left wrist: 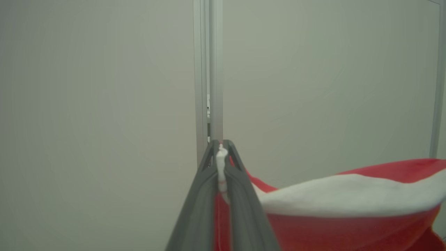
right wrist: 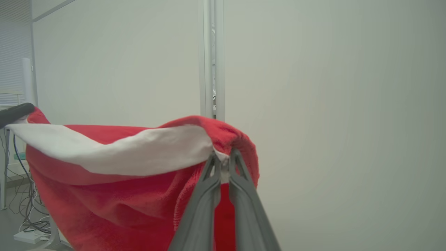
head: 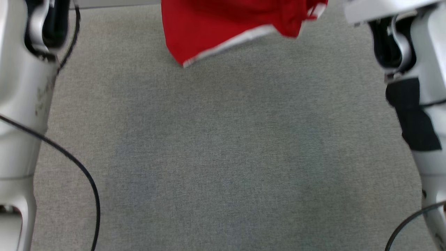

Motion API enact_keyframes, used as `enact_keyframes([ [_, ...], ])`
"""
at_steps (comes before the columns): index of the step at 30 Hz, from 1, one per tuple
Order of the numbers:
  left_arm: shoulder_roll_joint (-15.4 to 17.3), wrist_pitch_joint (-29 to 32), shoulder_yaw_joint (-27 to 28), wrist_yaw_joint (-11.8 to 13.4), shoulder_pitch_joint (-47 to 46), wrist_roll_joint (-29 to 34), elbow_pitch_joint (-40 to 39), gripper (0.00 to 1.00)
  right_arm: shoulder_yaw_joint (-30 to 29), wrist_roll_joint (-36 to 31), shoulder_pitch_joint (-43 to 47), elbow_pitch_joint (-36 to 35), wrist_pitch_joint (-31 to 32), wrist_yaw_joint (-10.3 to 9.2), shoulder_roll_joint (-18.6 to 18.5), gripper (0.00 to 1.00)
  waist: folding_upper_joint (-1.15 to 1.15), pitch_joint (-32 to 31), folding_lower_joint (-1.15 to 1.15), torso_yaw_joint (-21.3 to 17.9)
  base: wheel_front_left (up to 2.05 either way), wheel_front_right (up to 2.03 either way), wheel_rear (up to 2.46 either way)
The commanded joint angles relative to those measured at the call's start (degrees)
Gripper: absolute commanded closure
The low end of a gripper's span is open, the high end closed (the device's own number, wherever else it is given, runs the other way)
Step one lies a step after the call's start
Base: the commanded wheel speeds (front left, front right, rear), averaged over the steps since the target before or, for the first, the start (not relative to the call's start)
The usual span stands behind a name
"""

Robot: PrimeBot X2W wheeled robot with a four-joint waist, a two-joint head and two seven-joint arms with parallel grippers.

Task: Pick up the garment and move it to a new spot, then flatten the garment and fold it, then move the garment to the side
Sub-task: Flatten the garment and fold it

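Closest to our wrist cameras, our left gripper point(left wrist: 222, 150) is clamped on the white hem point(left wrist: 348, 195) of the red garment point(right wrist: 104, 205); our right gripper point(right wrist: 223, 158) pinches the same hem further along. We see the garment hanging between them over the far part of the grey surface point(head: 223, 157), which spreads wide between our forearms point(head: 21, 87).

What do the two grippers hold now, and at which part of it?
Both hold the red garment: the left gripper and the right gripper each pinch its white edge band.
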Motion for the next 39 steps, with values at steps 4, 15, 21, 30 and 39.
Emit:
enact_keyframes([
  [4,-2.4,-1.4,-0.6,-2.7,-8.2,-0.2,12.2,1.00,0.6,-0.9,-7.8,9.7,-0.6,0.12,0.0,1.00,0.00,2.8,0.00,1.5,0.00,0.00,0.00],
  [15,-7.2,-4.3,-2.6,-8.2,-9.0,-2.3,33.5,1.00,11.2,0.3,-11.1,28.0,-0.6,0.10,2.3,1.00,0.00,4.6,0.00,2.0,0.00,0.00,0.00],
  [21,-7.7,-6.8,-0.6,-8.8,-1.0,-3.7,31.5,1.00,15.1,3.2,-3.0,23.4,-0.6,0.08,1.0,1.00,0.00,4.1,0.00,1.9,0.00,0.00,0.00],
  [30,-5.5,-7.1,4.2,-6.7,24.0,-1.4,12.0,1.00,16.3,8.2,17.0,13.2,-0.5,0.06,-1.8,1.00,0.00,1.3,0.00,1.6,0.00,0.00,0.00],
  [39,-2.7,-2.6,4.4,-3.1,48.1,-3.3,-8.4,1.00,12.4,10.3,35.0,4.5,-0.5,0.07,-4.4,1.00,0.00,-4.2,0.00,2.1,0.00,0.00,0.00],
])
